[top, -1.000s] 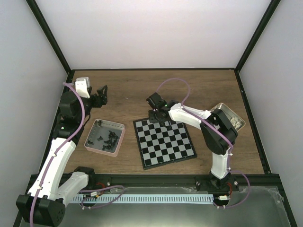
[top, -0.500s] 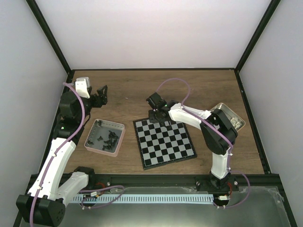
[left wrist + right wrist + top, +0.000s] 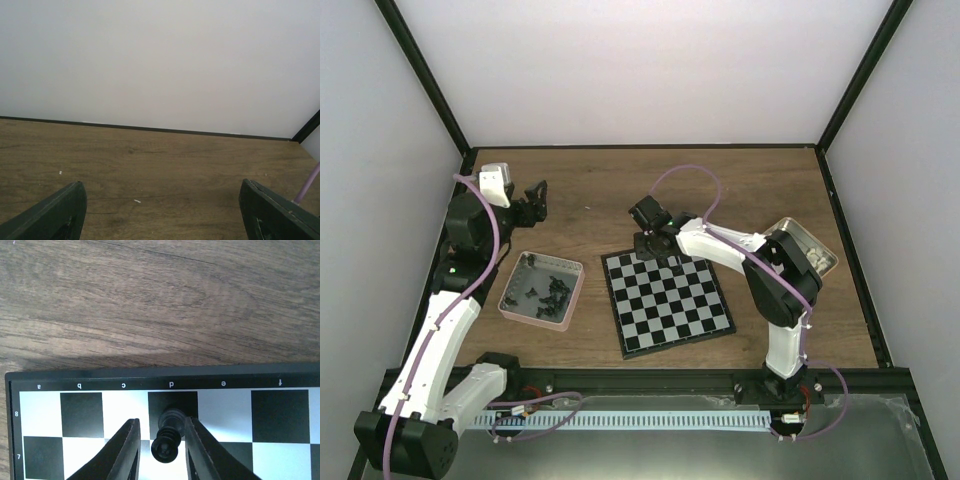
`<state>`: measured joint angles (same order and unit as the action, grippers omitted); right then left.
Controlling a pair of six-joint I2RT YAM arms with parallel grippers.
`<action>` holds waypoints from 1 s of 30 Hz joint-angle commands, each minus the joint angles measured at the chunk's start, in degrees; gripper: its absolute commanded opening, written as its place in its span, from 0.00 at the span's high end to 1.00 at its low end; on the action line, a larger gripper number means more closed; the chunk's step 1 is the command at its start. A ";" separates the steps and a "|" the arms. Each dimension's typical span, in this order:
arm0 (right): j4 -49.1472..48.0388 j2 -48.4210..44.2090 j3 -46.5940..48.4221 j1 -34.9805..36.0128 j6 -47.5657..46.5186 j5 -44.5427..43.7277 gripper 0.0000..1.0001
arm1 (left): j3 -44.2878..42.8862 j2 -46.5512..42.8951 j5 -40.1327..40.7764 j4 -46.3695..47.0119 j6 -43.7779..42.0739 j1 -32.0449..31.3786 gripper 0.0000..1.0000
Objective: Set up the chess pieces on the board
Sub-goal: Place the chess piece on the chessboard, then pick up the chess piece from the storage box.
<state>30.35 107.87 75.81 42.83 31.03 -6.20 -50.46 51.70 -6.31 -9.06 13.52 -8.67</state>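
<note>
- Right gripper (image 3: 161,421) sits low over the far edge of the board (image 3: 150,374); one black piece (image 3: 167,437) stands between its jaws on dark square d8.
- Jaws only narrowly apart; a sliver of pale square shows on one side of the piece, and the other side looks to be touching. Cannot tell whether it is gripped or let go.
- Left gripper (image 3: 160,215) hangs over the table (image 3: 150,165) near the far-left corner; jaws wide, nothing in them.
- Other black pieces (image 3: 545,290) lie heaped in the pink-rimmed tray (image 3: 574,297), left of the board.
- Handling, by judgement: tiny, light, rigid, smooth-sided; likely to tip or squirt out. Best pinched lightly at the ribbed waist below the head — kept upright.
</note>
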 commanded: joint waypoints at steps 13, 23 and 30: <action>-3.12 -15.02 -3.86 -0.30 2.02 -4.43 0.62 | -3.06 2.96 -3.20 -2.70 2.50 -0.21 0.15; -7.96 -24.47 -13.55 -0.30 2.58 -2.71 0.60 | -3.38 7.46 5.08 -32.08 19.58 -0.14 0.27; -9.39 -23.51 -15.07 -0.29 1.46 -1.23 0.60 | 4.16 12.36 4.81 -32.99 22.65 -0.12 0.55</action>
<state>23.18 84.38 60.77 42.81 33.04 -7.90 -48.53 61.84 -2.17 -38.39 32.53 -8.69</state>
